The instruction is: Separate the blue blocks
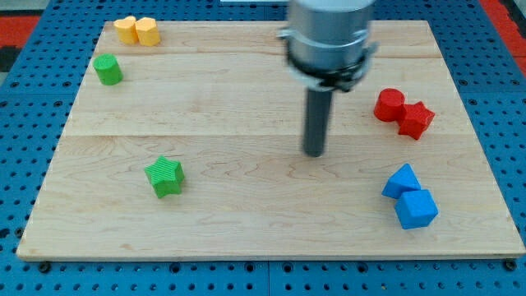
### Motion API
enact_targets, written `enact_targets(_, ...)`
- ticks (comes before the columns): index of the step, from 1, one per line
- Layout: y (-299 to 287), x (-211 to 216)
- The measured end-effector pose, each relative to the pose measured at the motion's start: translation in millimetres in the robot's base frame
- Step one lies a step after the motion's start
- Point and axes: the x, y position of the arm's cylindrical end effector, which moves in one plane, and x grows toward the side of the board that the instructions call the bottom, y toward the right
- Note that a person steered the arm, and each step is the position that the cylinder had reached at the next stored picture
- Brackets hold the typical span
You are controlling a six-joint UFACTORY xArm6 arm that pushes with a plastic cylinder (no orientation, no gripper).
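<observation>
Camera view, single entry.

Item 1: table (246,222), pale wood, set on a blue pegboard.

Item 2: the task's things. You have a blue block with a peaked top (401,181) and a blue cube (416,209) at the view's lower right, touching each other, the cube just below and slightly right of its partner. Both sit near the table's right edge and not far from its bottom edge.

Item 3: other stock. Two red blocks, a rounded one (389,105) and a star-like one (415,120), touch at the view's right, above the blue pair. A green star-like block (165,176) lies lower left; a green cylinder (107,70) upper left; two yellow blocks (136,30) touch at the top left corner.

Item 4: risks. You could drive both blue blocks along together if you strike them from the left on the peaked block's left face, leaving them joined. You could also push the cube off the right or bottom edge, given how little table is left there. A push upward could carry the peaked block into the red pair.

Item 5: end effector. It is a plain rod with nothing to open or close and it holds nothing. My tip (314,153) stands near the table's middle, well apart from every block, left of and above the blue pair.
</observation>
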Motion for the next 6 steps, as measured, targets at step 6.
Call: enact_targets(6,51,47)
